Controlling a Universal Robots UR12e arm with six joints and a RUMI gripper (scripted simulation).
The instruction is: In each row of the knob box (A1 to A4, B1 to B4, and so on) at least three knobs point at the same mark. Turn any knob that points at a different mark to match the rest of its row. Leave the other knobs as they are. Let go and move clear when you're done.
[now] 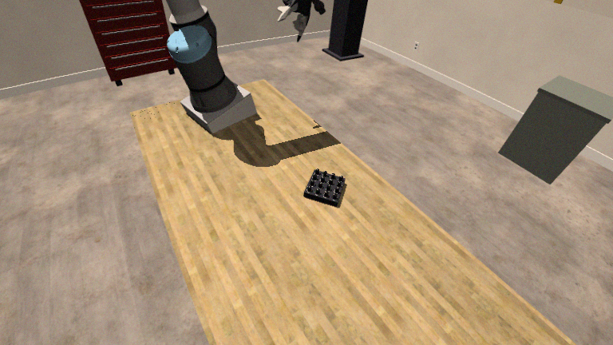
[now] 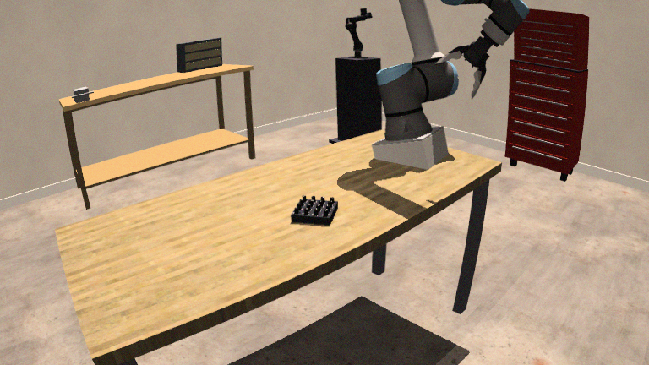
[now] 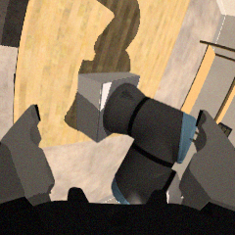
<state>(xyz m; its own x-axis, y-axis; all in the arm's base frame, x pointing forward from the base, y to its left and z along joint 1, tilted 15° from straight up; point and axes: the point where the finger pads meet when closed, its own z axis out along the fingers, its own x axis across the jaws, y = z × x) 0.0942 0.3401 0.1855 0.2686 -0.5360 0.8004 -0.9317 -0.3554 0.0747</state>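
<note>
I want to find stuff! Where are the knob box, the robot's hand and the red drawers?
knob box (image 1: 325, 188), top view, its top face.
hand (image 2: 466, 72), exterior view, between its fingertips.
red drawers (image 2: 545, 102), exterior view, a drawer front.

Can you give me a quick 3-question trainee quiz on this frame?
1. True or false: the hand is touching the knob box.
2. The hand's fingers stand: A) wide open B) shut on a knob C) shut on nothing.
3. What red item stands on the floor beyond the wooden table?

Key: 1 false, it hangs high beside the arm's base. 2 A. 3 the tool chest.
</note>
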